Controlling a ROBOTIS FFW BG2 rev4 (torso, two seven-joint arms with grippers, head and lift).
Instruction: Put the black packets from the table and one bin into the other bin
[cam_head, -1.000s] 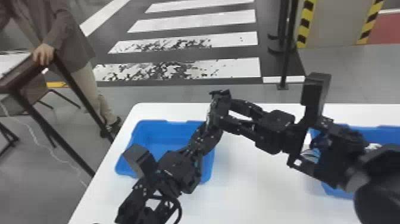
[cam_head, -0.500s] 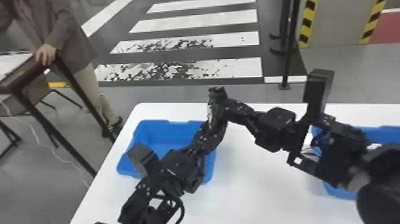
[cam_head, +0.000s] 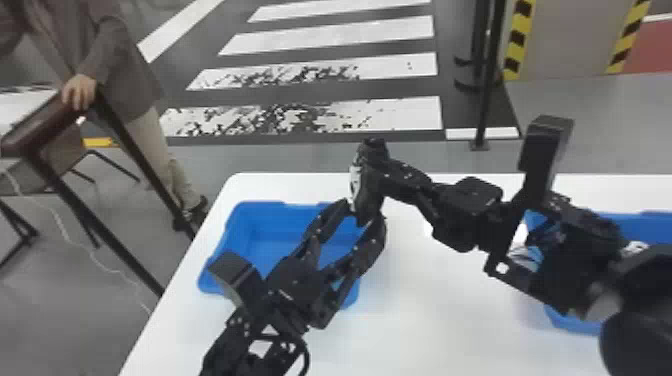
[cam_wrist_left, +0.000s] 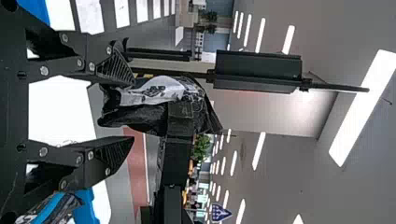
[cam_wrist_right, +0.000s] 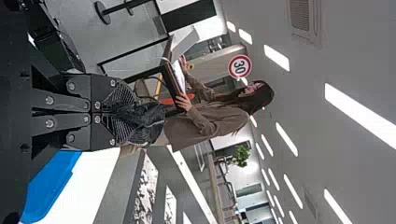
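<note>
Black packet (cam_head: 356, 182) up where my two grippers meet, at nearly the same spot as a second ago. What has changed is my left gripper (cam_head: 364, 212): its fingers looked close together in the earlier head view, and now they stand wide, with blue bin floor showing between them. On my right gripper (cam_head: 372, 162), the finger links that showed apart a second ago now line up as one.

In the head view the packet sits at twelve o'clock from my left fingertips and about seven from my right ones. The right wrist view shows me the right fingers pinched on its black wrap. In the left wrist view it lies just off the open fingertips, nearer one finger than the other. From the packet, the left bin (cam_head: 243, 212) is between seven and eight o'clock, the right bin (cam_head: 575, 322) near four.
</note>
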